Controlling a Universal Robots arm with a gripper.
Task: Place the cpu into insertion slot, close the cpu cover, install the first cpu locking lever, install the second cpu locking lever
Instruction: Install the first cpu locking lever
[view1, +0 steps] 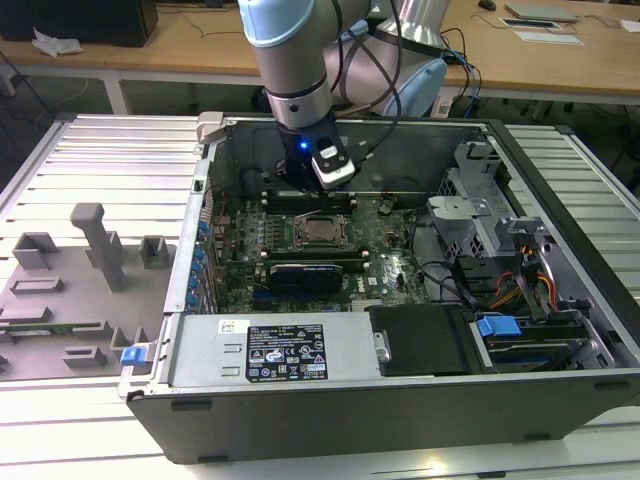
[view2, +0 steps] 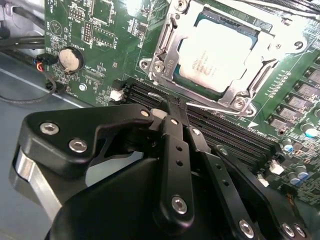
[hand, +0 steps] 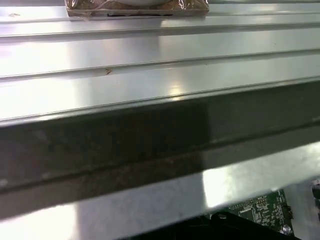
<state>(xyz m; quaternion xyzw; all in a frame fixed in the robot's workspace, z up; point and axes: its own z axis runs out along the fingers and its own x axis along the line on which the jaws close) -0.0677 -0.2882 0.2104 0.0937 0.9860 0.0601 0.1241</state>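
While I hang inside the computer case (view1: 560, 180), jaws: my gripper (view2: 169, 106) has its fingers pressed together on nothing, tips over the memory slots (view2: 225, 132).
Cpu: the cpu (view2: 215, 50) lies flat in the insertion slot (view2: 196, 85), dull silver top up.
Cover: the cpu cover (view2: 239, 89) looks folded down around the chip's edges; whether the levers are latched I cannot tell.
Clock position: on the exterior view's dial, with the slot at the centre, I stand near twelve o'clock; the power supply (view1: 270, 350) lies at six.
Handling, my guess: the chip is light, stiff and thin, smooth-topped and likely slippery, with a delicate underside. Opposite edges are where I would pinch it, never the faces.
Second wrist view gives: chip, cover and my fingertips close up.
Exterior view gives: my arm (view1: 290, 60), the whole case, and a grey fixture tray (view1: 90, 260) at nine o'clock.
First wrist view gives: a ribbed metal plate (hand: 150, 50) and a sliver of green board (hand: 255, 207).
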